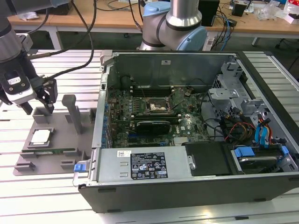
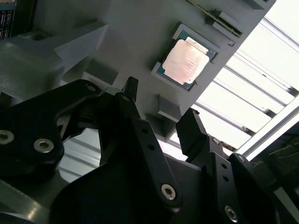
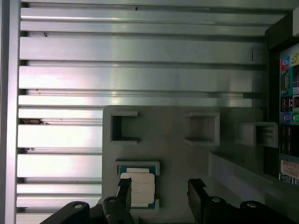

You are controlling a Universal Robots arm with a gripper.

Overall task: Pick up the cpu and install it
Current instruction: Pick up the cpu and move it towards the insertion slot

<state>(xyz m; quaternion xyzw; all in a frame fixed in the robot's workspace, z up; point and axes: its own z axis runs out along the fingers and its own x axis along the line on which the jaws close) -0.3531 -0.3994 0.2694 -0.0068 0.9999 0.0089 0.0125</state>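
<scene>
At the exterior view's left, the gripper (image 1: 39,106) hangs over a matte grey plastic fixture plate (image 1: 58,142) that rests on a table (image 3: 140,51) of ribbed, shiny aluminium slats. Its black, angular fingers (image 2: 140,130) stand apart with nothing clamped between them.

The cpu (image 1: 40,136), a flat square chip with a pale, smooth metal top and a thin dark border, lies in a shallow square recess of the plate, just below the fingertips and clear of them. In the first wrist view the cpu (image 3: 138,186) sits close against one fingertip and partly within the gap. In the second wrist view it (image 2: 186,61) lies just beyond the tips.

A rounded upright post (image 1: 71,109) rises from the plate just beside the fingers, on the case side. Further right, well apart from the fingers, the open computer case (image 1: 187,191) of dark sheet metal holds a green motherboard (image 1: 187,123). On it sits a dark square socket (image 1: 158,106).
</scene>
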